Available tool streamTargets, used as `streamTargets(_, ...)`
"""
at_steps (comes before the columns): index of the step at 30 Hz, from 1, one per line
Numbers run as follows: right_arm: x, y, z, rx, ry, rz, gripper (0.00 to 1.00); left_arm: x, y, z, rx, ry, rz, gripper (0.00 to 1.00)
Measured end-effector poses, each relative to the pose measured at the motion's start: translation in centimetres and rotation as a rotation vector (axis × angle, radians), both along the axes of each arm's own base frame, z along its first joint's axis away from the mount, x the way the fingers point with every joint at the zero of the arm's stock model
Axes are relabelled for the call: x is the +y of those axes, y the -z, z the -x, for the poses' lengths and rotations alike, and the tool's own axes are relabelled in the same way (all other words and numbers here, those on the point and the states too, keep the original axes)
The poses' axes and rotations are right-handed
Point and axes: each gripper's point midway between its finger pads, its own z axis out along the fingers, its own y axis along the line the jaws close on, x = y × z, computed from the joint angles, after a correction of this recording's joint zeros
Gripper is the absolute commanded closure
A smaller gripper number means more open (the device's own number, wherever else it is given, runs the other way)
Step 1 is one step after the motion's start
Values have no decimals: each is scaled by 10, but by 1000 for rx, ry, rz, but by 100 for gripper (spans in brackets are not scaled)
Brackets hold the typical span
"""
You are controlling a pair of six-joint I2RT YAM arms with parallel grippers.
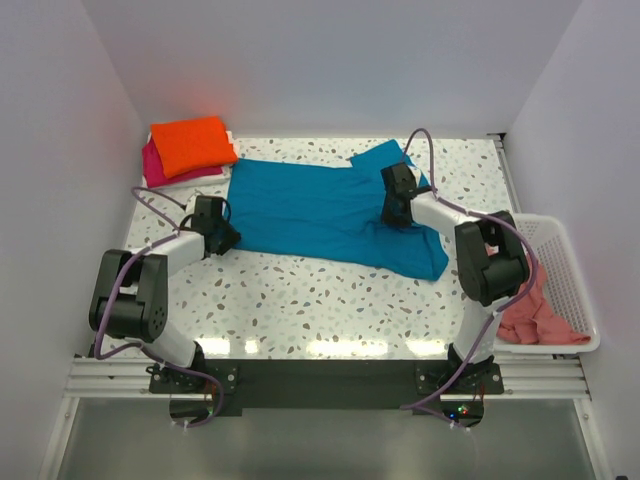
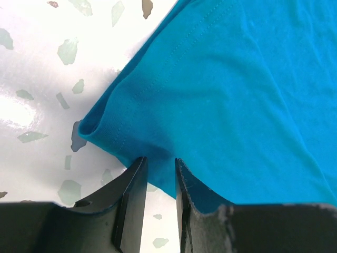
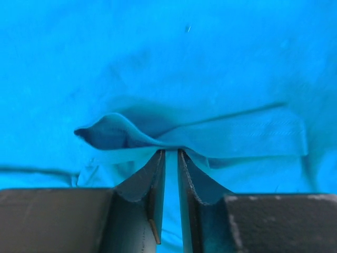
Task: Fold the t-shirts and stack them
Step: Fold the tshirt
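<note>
Left wrist view: L claw was part open at hem corner of teal t-shirt, cloth spreading ahead of it. R claw was opening, a raised fold right at its tips. Prob. light, limp, droopy; hems/seams looked the best grip pts.

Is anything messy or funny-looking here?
The salmon pink shirt is crumpled in the white basket and spills over its rim. The teal shirt lies rumpled, pinched by neither the left tool nor the right tool. The orange shirt sits neatly folded on the magenta shirt.
</note>
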Motion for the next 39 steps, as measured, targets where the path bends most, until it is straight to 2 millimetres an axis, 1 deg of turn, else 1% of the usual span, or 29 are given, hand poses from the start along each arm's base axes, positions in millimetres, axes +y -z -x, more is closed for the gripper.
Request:
streamTargets(1,-1,-1,-3,-5,2,6,76,0,1,0,2,-1,0,68)
streamTargets(3,-3,-3,-10,-16,3,22,74,1,2,0,6,-2,0,68)
streamTargets(6,-1,-5,-24,-32,-6,32,72,1,3,0,8,-3,0,68)
streamTargets(10,2,-3,-40,-44,-26,48,64,1,3,0,8,-3,0,66)
streamTargets(11,3,-3,-44,-45,-32,54,59,1,3,0,7,-2,0,65)
streamTargets(13,4,-3,-48,-49,-37,58,55,1,3,0,5,-1,0,62)
streamTargets(16,2,-4,-48,-47,-39,66,46,1,2,-1,0,10,-6,57)
streamTargets(19,-2,-10,-43,-37,-34,72,39,5,-4,-1,-12,7,-9,46)
streamTargets(20,-4,-14,-40,-38,-32,72,38,7,-8,-2,-23,1,-8,44)
streamTargets(21,-6,-20,-34,-43,-29,68,37,9,-12,-2,-33,-8,-7,39)
streamTargets(22,-8,-28,-27,-47,-26,63,36,13,-18,-3,-51,-17,-6,36)
streamTargets(24,-12,-45,-10,-63,-18,44,36,20,-31,-3,-91,-43,-2,35)
streamTargets(26,-15,-57,10,-76,-13,14,35,25,-45,-3,-134,-65,-5,34)
streamTargets(28,-19,-62,34,-77,-2,-16,34,27,-55,-2,-170,-84,2,34)
streamTargets(30,-23,-58,55,-64,11,-36,34,27,-54,1,-177,-102,9,34)
streamTargets(34,-28,-34,92,3,39,-71,30,30,-33,14,-130,-135,13,34)
streamTargets(35,-28,-27,100,21,48,-82,29,31,-27,17,-115,-143,11,34)
streamTargets(36,-29,-22,108,39,56,-88,26,32,-22,20,-107,-148,9,34)
streamTargets(39,-33,-13,121,61,87,-98,21,35,-12,23,-91,-166,-1,35)
